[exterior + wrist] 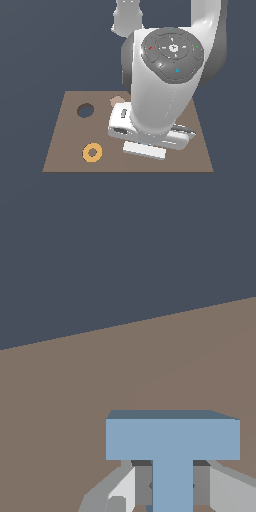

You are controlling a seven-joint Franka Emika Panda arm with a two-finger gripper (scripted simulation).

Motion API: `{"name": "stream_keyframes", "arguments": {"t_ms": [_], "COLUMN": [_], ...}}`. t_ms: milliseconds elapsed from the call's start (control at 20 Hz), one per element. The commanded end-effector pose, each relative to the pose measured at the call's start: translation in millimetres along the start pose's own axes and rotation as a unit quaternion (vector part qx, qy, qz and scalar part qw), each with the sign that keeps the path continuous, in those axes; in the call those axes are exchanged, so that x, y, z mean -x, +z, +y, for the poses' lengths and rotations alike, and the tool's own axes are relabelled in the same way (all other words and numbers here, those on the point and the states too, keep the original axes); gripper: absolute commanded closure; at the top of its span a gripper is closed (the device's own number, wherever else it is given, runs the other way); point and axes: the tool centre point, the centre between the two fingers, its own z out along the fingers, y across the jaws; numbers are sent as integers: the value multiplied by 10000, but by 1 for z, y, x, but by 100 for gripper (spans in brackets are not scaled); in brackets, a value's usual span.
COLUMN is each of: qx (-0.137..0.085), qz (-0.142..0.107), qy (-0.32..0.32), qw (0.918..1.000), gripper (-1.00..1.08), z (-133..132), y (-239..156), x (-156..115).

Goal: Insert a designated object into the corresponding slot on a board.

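Two grey fingers [142,483] flanked the stem of the blue T [172,448] in the wrist view, the gripper [172,486] clenched on it, the T's crossbar standing clear of the tips against bare brown board [75,406]. In the exterior view the arm [160,95] filled the centre of the frame over the board [60,150], hiding T and slot, so I could not tell where the slot lay. At left lay a round hole [85,110] and, below it, an orange ring [92,152].
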Motion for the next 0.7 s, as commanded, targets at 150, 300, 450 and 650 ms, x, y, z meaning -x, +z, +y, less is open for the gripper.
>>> {"name": "stream_keyframes", "arguments": {"t_ms": [150,300,450,650], "qx": [0,0,-1,-1], "qz": [0,0,0,1], "qy": [124,287,515,917], "qw": [9999,9996,9987,9958], "gripper": [108,108,108,108], "z": [0,0,-1,-2], "y": [0,0,-1,-1], "x": [2,4,7,13]}}
